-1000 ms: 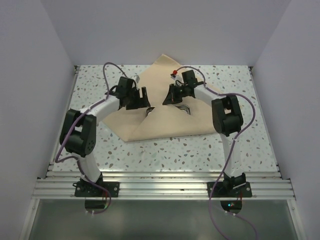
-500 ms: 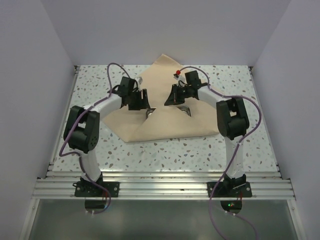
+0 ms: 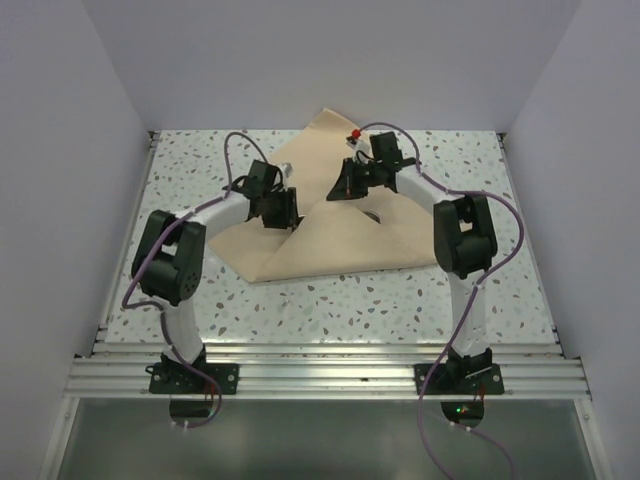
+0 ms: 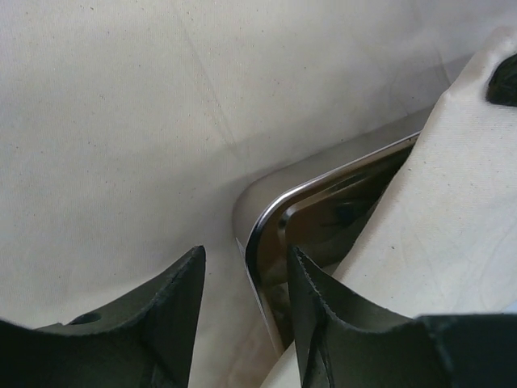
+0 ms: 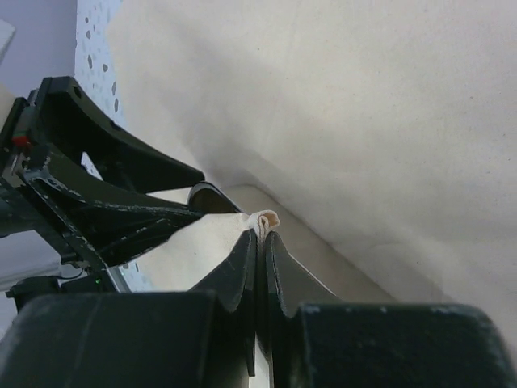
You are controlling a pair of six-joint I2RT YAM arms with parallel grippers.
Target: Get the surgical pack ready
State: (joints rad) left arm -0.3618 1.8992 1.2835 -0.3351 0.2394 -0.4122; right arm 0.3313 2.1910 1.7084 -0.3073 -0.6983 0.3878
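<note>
Wrap sheet [image 3: 345,245] lies on the speckled bench [image 3: 450,290], mid-bench toward the far side, with one corner pointing at the back wall. Tan, matte, lightly creased. Part of it stands up as a flap, rising to a peak between the two arms.

Right end effector [image 3: 340,188]: over the middle of the sheet, at the peak of the flap. The fingers are pressed together on a small pinch of cloth. In the right wrist view, the pinched fold pokes out just past the tips. The flap hangs from this grip and slopes down and away, off the flat layer beneath.

Steel tray [image 4: 271,214]: sits on the flat part of the sheet, under the raised flap and mostly covered by it. One rounded corner and a stretch of polished rim show in the left wrist view. The flap lies over the tray on the right side of that view. The inside is dark and reflective, and its contents cannot be made out.

Left end effector [image 4: 242,279]: low over the sheet, fingers moderately apart, gripping nothing. The tray's bare corner lies in line with the gap, just beyond the fingertips. Whether a finger touches the rim cannot be told. From above, it sits just left of the flap's peak, near the right end effector but apart from it.
</note>
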